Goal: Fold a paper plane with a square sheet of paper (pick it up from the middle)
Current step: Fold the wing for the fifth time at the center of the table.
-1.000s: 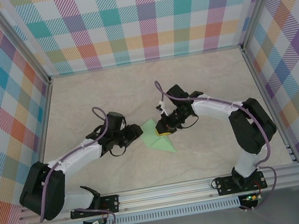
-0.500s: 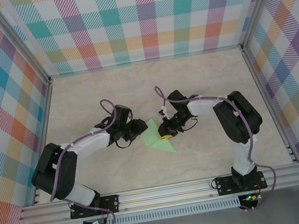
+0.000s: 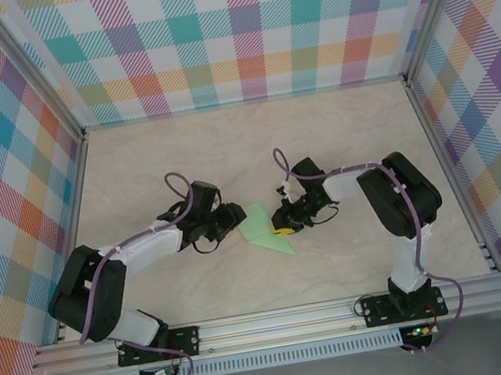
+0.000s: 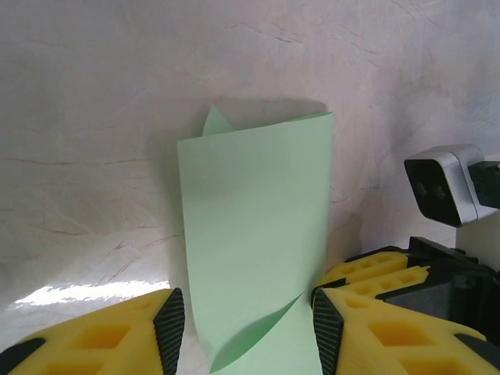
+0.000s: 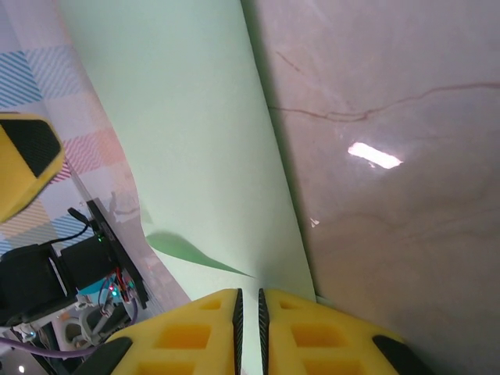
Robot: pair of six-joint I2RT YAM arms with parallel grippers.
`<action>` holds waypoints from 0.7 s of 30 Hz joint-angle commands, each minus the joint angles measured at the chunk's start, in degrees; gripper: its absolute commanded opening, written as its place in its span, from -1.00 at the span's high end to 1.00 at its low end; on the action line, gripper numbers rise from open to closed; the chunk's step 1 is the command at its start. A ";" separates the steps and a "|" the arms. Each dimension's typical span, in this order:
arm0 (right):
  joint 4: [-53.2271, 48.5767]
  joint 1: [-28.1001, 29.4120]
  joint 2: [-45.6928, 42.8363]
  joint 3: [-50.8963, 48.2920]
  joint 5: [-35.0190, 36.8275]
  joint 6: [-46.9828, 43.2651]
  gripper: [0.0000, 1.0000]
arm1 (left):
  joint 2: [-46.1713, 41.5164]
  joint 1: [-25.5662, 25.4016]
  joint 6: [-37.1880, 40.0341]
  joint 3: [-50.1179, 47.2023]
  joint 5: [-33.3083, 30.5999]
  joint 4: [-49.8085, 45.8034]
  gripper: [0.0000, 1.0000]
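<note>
Right hand point(image 5: 250, 301) closed almost together, pinching one edge of the light green folded paper plane point(image 3: 264, 228), left hand point(image 4: 248, 324) spread apart straddling its opposite end, plane lying near the middle of the pale marbled tabletop point(image 3: 180, 160)

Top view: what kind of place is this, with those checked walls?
Most likely a robot test cell in a lab: a left arm and a right arm bolted to a metal rail, checked panels boxing in the table, green paper between the arms.
</note>
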 commanded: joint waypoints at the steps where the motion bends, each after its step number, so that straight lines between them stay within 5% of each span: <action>1: 1.43 -0.08 1.43 -2.98 4.97 4.08 0.68 | -1.07 -0.66 -4.10 -2.89 0.18 5.05 0.00; 12: -1.31 -0.08 2.47 -1.93 6.94 3.27 0.68 | 4.19 -2.24 -8.41 -4.69 1.56 13.61 0.01; 21: -1.75 -0.10 2.92 -1.79 7.51 3.33 0.69 | 4.64 -2.41 -8.42 -4.36 -0.05 11.17 0.00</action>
